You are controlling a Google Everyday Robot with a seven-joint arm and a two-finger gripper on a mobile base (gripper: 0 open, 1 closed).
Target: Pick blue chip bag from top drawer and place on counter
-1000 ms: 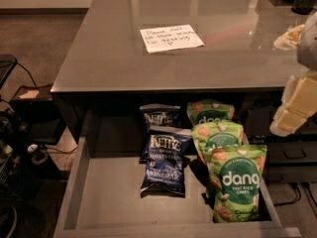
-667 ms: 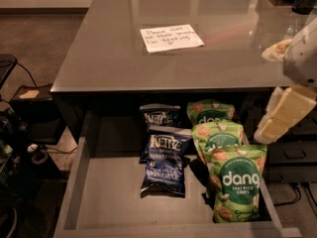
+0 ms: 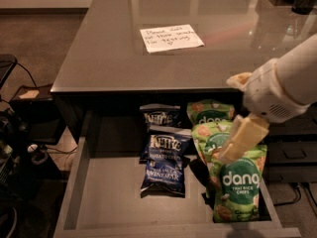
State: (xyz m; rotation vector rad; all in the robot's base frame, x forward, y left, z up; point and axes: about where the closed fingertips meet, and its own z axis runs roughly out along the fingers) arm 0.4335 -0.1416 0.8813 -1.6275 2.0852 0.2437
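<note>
Judged to be at the approach step, with nothing lifted yet. Found the blue chip bag [image 3: 166, 165] lying flat on the floor of the top drawer [image 3: 104, 202], about mid-drawer, just left of the green dang bags [image 3: 237, 187], its far end overlapping a darker navy bag [image 3: 159, 117]. Found the gripper [image 3: 237, 144] poised over those green bags, right of the target and apart from it; it was fully open. Called next, likely, for a shift left and a descent. Ran lengthwise near to far, logo end pointing far, slightly skewed. Saw the counter [image 3: 99, 58] beyond, bearing a white note [image 3: 171, 37].
</note>
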